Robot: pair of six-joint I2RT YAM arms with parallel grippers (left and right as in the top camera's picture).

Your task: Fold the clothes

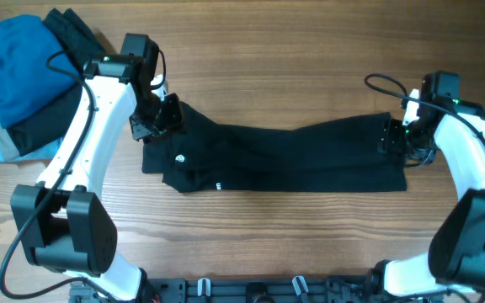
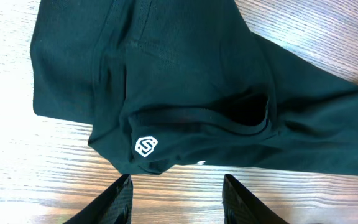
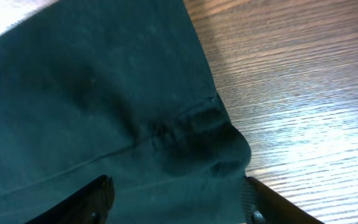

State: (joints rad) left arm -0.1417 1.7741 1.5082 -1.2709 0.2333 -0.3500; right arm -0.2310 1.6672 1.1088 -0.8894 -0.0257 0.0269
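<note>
Two grippers bracket a long black cotton garment stretched across the middle of the brown wood-grain desk in the overhead view, the left gripper at its left end and the right gripper at its right end, while a heap of blue and dark clothes fills the far left corner. The left wrist view shows the left gripper released, its fingers spread over bare wood just short of the fold bearing a small white hexagonal logo. The right wrist view shows the right gripper released too, its fingers wide apart with the stitched hem lying between them.
</note>
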